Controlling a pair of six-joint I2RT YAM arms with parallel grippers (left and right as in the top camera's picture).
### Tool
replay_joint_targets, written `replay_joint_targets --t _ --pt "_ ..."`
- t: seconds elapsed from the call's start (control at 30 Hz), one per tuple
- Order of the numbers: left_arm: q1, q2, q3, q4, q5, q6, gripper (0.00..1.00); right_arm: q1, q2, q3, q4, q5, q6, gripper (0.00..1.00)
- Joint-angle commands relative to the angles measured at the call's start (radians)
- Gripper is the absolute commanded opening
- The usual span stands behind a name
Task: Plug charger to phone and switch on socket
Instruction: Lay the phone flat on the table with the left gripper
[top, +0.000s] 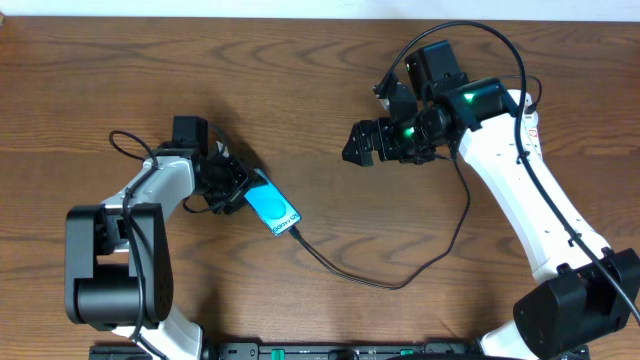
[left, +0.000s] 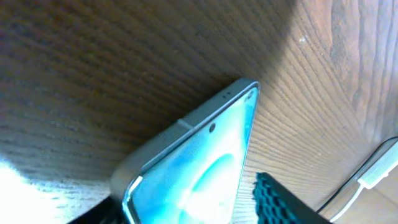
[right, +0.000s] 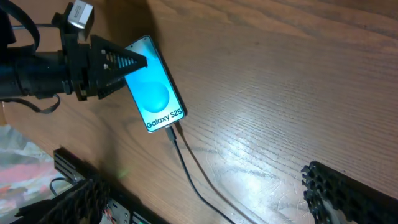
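Overhead, the phone (top: 272, 205) lies on the table (top: 330, 60) with the charger (top: 400, 283) seated in its lower end, the left gripper (top: 237, 189) at its other end and the right gripper (top: 353, 142) spread wide, well apart. On the left wrist, the jaws stand parted around the phone (one ribbed pad (left: 273, 199) just clear of its edge). From the right wrist, the charger meets the end just under "Galaxy S25".

Brown wood-grain tabletop (top: 300, 60), grain running left to right. Slim black-edged smartphone (top: 272, 207) with a bright turquoise screen lies screen-up, left of centre, set diagonally; its upper end is partly hidden. Long thin black cable (top: 350, 275) lies on the wood. Its small black plug tip (right: 172, 132) meets the smartphone's lower short edge. From there the cable runs right in a loose bend.
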Motion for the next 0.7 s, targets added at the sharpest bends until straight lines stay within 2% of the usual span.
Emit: replay_joint_targets --t 0.0,0.67 --pt "-0.002 0.015 -0.009 -0.025 -0.069 0.003 0.58 0.004 -0.025 0.012 0.002 0.001 -0.013 0.99" --pt "-0.002 0.015 -0.009 -0.084 -0.070 0.003 0.59 0.004 -0.025 0.012 0.003 0.000 -0.013 0.99"
